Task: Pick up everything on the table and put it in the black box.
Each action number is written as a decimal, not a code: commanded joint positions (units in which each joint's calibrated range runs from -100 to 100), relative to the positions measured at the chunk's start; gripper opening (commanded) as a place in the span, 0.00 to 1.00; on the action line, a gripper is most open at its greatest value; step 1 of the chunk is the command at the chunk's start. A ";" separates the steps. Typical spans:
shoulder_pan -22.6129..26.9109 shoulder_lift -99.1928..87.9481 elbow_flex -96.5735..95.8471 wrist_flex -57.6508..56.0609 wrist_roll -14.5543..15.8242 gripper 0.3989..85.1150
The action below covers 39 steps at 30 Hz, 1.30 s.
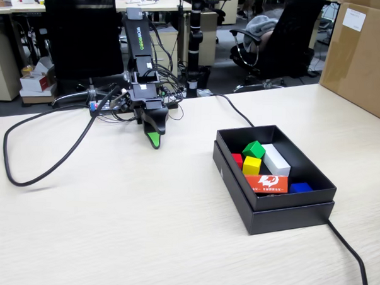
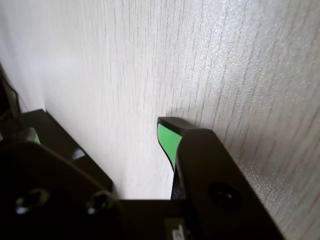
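Yellow cube [image 1: 252, 165], green cube [image 1: 253, 148], red cube [image 1: 238, 160] already inside black box [image 1: 272, 214], frame right. Gripper [image 1: 153, 141] left of centre, jaws apart, empty, tip near table [image 1: 142, 229]. Judgement: task done; hold arm parked, clear of box.

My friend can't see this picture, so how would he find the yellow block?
Look in the black box on the pale table. The yellow block sits between a green block and an orange-red card; it is the only yellow thing there.

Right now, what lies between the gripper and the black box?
Only bare table. In the fixed view, nothing sits between the gripper and the black box; the cable runs behind that stretch.
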 commanded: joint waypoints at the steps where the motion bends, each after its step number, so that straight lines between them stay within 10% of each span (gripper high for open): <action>1: -0.10 -1.29 -1.14 2.06 0.29 0.56; 39: -0.20 -0.83 -5.13 2.84 0.44 0.57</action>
